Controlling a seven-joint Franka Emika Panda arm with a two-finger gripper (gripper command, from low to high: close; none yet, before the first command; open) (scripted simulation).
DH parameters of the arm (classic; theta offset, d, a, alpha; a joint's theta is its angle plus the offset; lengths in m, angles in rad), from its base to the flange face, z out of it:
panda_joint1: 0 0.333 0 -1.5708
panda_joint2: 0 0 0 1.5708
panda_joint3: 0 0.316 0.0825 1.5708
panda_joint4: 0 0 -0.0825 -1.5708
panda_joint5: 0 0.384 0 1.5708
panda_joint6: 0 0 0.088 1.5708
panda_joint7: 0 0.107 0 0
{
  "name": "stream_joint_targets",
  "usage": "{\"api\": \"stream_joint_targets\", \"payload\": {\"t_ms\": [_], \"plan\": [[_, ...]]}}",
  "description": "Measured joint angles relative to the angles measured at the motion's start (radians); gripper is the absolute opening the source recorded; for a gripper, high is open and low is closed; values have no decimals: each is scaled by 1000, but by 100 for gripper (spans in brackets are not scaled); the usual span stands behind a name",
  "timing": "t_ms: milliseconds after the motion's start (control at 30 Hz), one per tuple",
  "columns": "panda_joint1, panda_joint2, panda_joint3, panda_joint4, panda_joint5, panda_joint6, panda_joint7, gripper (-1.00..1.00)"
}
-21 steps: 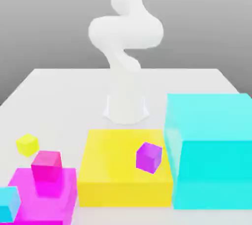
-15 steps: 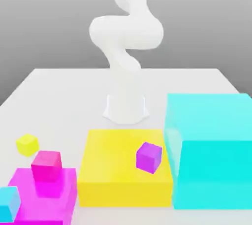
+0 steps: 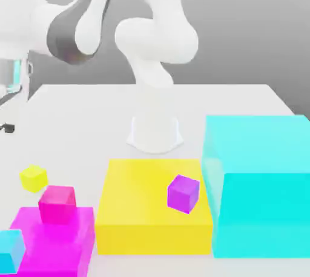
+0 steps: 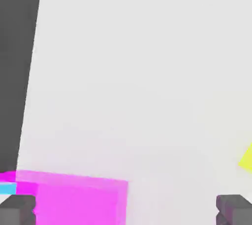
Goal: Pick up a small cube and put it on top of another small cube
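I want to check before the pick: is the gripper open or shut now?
Open. In the hand view the gripper has its two fingertips far apart at opposite edges, with nothing between them.

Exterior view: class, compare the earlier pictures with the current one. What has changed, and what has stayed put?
The arm has swung down into view toward the exterior view's left, gripper open and empty. The small yellow cube, pink cube, purple cube and large blocks have not moved.
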Motion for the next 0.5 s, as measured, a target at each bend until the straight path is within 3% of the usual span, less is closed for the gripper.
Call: {"api": "stream_joint_targets", "payload": {"t_ms": [167,367,400,500], "plan": [[-106,157,-34,-70,103,97,104,0],[-199,371,79,-40,216,265,43,0],[-213,393,93,-36,215,283,43,-100],[-213,393,93,-36,214,284,44,-100]]}}
